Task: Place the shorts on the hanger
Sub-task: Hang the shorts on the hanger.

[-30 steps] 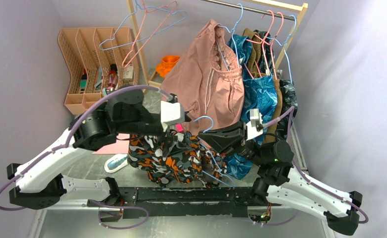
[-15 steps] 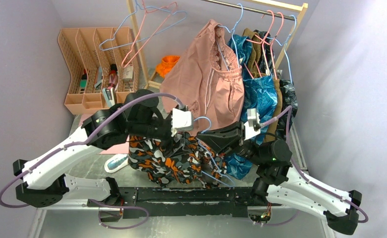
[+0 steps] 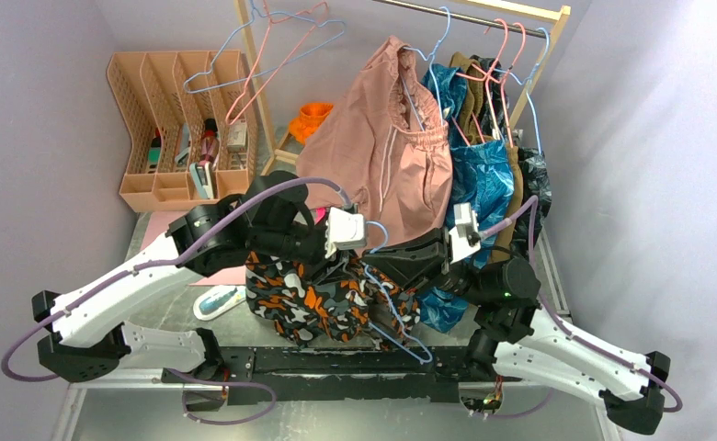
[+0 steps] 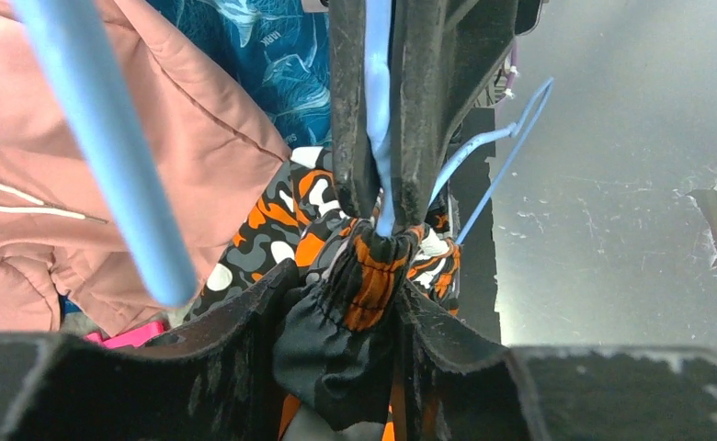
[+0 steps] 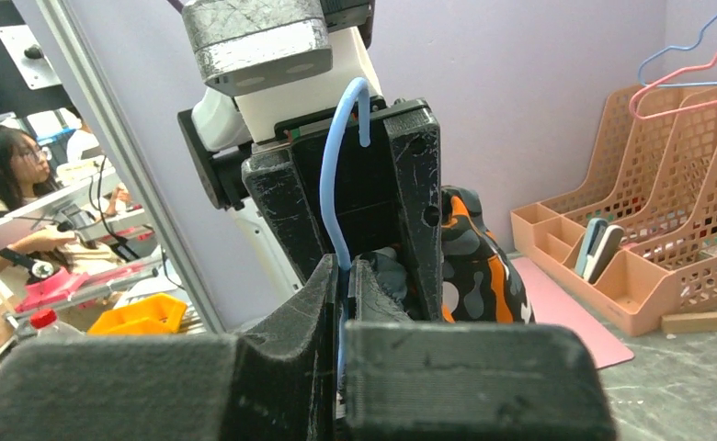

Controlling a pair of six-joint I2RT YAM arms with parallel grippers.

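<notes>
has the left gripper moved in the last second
Yes. Seen from above, the left gripper has come down, below the right gripper holding the hanger, onto the shorts.

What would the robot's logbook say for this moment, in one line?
left gripper: pinching shorts | right gripper: shut on hanger | shorts: bunched against hanger wire

White arms (image 3: pixel 107 296) — black joints (image 3: pixel 507 281) (purple cables (image 3: pixel 277 184)).
</notes>
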